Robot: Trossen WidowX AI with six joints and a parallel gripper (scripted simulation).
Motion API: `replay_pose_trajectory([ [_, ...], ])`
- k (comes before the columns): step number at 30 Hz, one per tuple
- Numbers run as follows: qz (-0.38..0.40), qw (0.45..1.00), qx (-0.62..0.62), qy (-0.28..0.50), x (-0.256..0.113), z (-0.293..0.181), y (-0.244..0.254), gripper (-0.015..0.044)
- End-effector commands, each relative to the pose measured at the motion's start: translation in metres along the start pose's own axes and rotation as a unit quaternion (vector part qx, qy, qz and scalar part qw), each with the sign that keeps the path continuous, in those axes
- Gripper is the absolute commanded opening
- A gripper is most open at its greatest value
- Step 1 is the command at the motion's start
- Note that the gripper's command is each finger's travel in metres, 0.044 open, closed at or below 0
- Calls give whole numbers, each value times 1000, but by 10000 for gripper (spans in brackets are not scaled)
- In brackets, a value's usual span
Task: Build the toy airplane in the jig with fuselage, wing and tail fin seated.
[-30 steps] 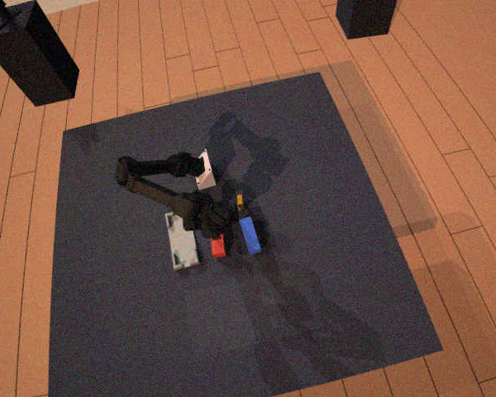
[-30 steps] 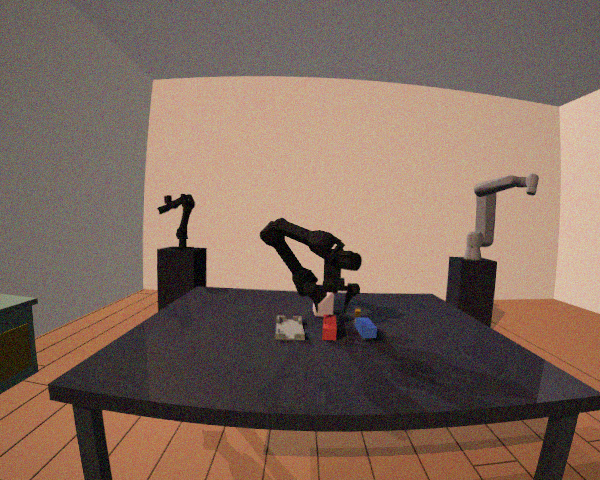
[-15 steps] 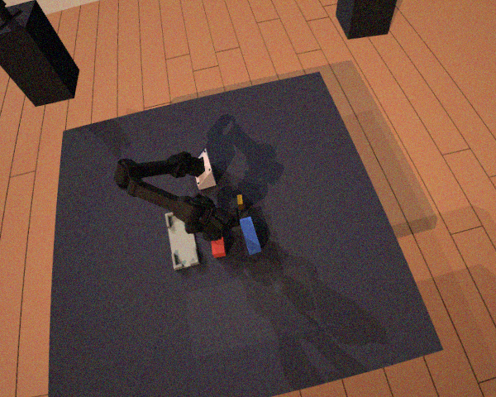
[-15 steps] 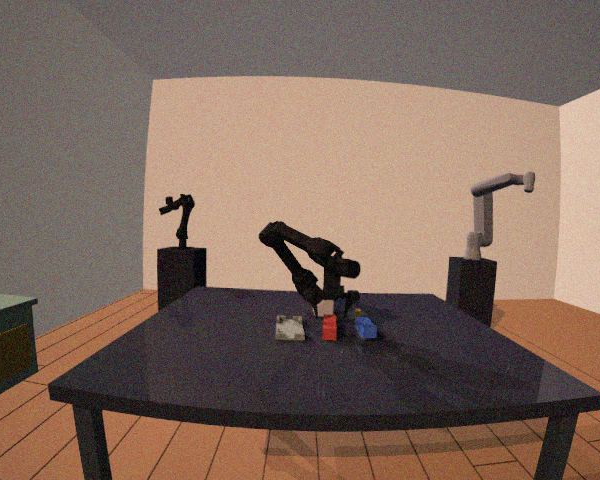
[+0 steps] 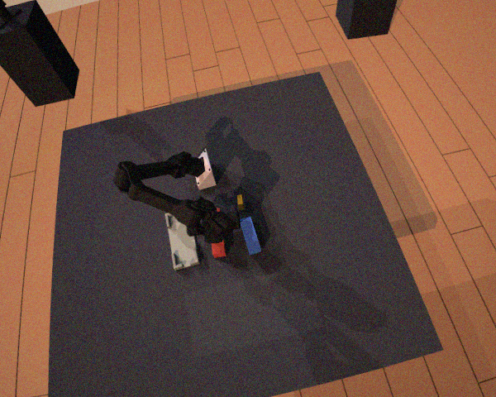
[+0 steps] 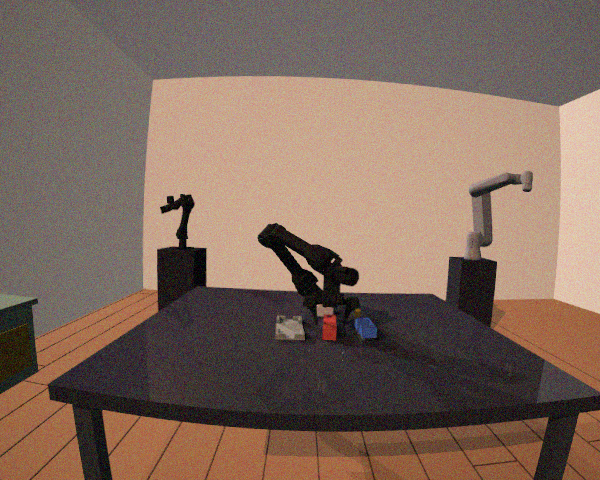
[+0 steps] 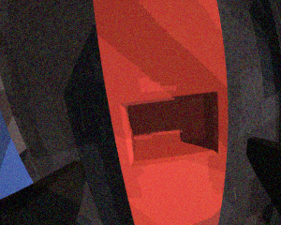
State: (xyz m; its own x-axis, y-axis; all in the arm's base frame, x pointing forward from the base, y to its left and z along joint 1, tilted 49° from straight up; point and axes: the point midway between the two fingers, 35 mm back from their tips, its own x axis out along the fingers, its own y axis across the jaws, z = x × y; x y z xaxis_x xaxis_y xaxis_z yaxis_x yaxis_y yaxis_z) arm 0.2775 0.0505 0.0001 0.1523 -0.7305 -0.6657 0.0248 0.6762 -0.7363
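The red fuselage (image 5: 218, 249) (image 6: 329, 327) (image 7: 169, 187) lies on the table, outside the grey-white cradle jig (image 5: 183, 244) (image 6: 290, 330). One rectangular socket in its top shows in the wrist view. My gripper (image 6: 332, 315) (image 7: 168, 159) is open and empty above the fuselage, with one finger to each side of it. The arm hides the fuselage's middle in the top view. The blue wing (image 5: 250, 236) (image 6: 366, 327) (image 7: 9, 173) lies on the fuselage's other side from the jig. The small yellow tail fin (image 5: 240, 199) (image 6: 357, 313) stands behind the wing.
The arm's pale base mount (image 5: 206, 181) (image 6: 324, 310) stands behind the parts on the dark table (image 5: 124, 320) (image 6: 316, 387). The wing is close beside the gripper. Dark pedestals (image 5: 35, 64) (image 6: 181, 273) with other arms stand beyond the table.
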Motion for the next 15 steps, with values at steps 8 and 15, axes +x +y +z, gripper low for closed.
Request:
replay_pose_trajectory([
  [8, -5, 1000, -4, 0, 14, -2, -2, 387],
  [15, -5, 1000, -4, 0, 14, -2, -2, 204],
])
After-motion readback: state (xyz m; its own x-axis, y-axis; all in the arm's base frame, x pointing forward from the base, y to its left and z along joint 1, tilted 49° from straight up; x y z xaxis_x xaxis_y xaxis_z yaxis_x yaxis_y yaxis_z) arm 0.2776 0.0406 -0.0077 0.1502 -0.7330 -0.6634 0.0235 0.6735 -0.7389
